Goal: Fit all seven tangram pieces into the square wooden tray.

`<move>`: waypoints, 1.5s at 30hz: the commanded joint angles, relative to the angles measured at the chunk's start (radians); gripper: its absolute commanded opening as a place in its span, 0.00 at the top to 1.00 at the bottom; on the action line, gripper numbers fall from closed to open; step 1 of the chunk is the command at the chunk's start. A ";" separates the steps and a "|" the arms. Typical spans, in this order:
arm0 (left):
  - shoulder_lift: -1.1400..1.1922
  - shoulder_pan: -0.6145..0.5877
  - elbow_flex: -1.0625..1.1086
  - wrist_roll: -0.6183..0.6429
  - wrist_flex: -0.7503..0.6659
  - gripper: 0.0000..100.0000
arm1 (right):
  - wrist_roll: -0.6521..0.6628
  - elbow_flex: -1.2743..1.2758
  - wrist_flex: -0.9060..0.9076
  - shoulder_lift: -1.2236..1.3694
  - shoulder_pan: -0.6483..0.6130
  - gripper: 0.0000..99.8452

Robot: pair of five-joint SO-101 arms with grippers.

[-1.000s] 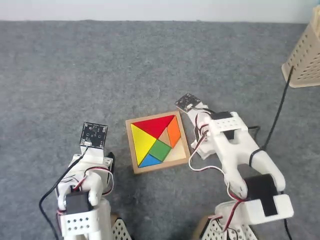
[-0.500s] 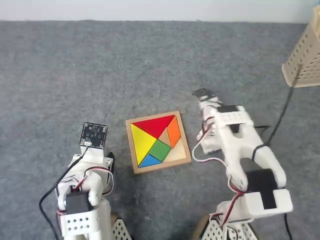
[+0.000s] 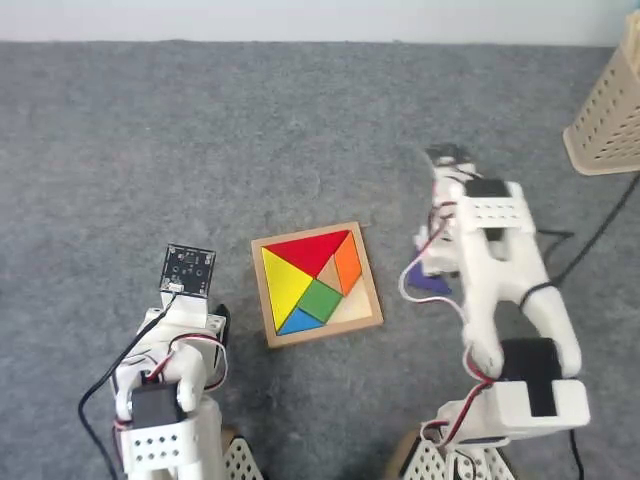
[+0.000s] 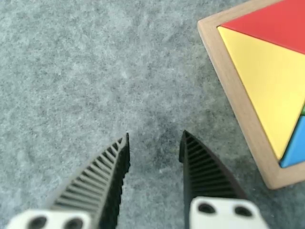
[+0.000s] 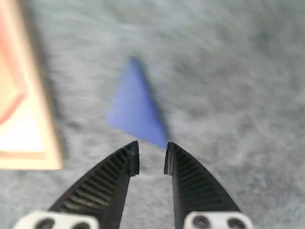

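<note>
While my right claw hung low over the table, its jaws stood narrowly parted with nothing between them. The blue-violet triangle lay flat just ahead of the fingertips, one corner very close to a tip; I could not tell whether it touched. My left claw was slightly open and empty above bare grey felt, with a corner of the tray near it.

From above, the blue-violet triangle peeked out from under my right arm, outside the tray and apart from the tray's side that faced that arm. Inside the tray sat a red triangle, a yellow triangle, an orange piece, a green square and a small blue triangle. Pale wood-coloured patches lay among them, and I could not tell whether those were bare floor or pieces. My left wrist view gave the wooden rim with red, yellow and a sliver of blue behind it; my right wrist view caught the tray's edge blurred.

The table was covered in grey felt all over. At its far corner stood a beige perforated basket, and beyond ran a pale wall.
</note>
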 commanded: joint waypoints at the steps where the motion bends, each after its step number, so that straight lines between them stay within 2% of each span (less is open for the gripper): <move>1: -0.018 0.003 -0.010 -0.003 0.006 0.83 | 0.023 -0.077 0.018 -0.007 -0.102 0.84; 5: -0.018 0.003 -0.010 -0.003 0.006 0.83 | 0.091 0.002 -0.077 0.018 -0.156 0.76; 10: -0.018 0.003 -0.010 -0.003 0.006 0.83 | 0.106 0.071 -0.162 0.094 -0.127 0.77; 20: -0.018 0.003 -0.010 -0.003 0.006 0.83 | 0.097 -0.005 -0.157 0.240 -0.022 0.77; 25: -0.018 0.003 -0.010 -0.003 0.006 0.83 | 0.097 -0.011 -0.157 0.239 0.005 0.86; 29: -0.018 0.003 -0.010 -0.003 0.006 0.83 | 0.095 -0.012 -0.157 0.239 0.007 0.88; 33: -0.018 0.003 -0.010 -0.003 0.006 0.83 | 0.002 -0.012 -0.151 0.237 0.027 0.88; 38: -0.018 0.003 -0.010 -0.003 0.006 0.83 | -0.097 -0.091 -0.059 0.237 0.101 0.87; 45: -0.018 0.003 -0.010 -0.003 0.006 0.83 | -0.087 -0.147 0.018 0.151 0.102 0.87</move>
